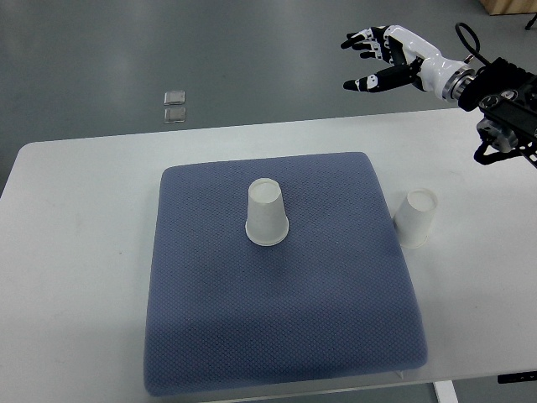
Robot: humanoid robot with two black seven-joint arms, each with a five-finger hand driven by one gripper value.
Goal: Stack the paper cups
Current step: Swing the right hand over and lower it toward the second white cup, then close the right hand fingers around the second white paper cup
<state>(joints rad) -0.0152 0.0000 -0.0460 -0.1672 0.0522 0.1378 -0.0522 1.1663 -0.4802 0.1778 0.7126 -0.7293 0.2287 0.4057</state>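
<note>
We had our right hand (379,57) up high at the far right corner of the view, well beyond the back edge of the white table (84,210) and hanging over grey floor (252,59). Its fingers (362,39) were spread wide apart, thumb out below them, and nothing sat in the palm. The black forearm came in from the right edge. Our left arm did not show at all.

Down on the table lay the blue mat (277,327), a thick padded square taking up most of the middle. And there was the first paper cup (267,213), white, standing upside down on the mat, a little back from its centre, wide rim down on the fabric and the small base facing up.

The second paper cup (416,217) stood off the mat, on bare table just beside the mat's right edge. It too was mouth down, leaning a touch in our view. The two cups were well apart, with a stretch of mat between them, and neither was touched by the hand.

Farther back on the floor, left of centre, we could make out two small clear squares (174,105), one just behind the other; what they were we could not tell.
</note>
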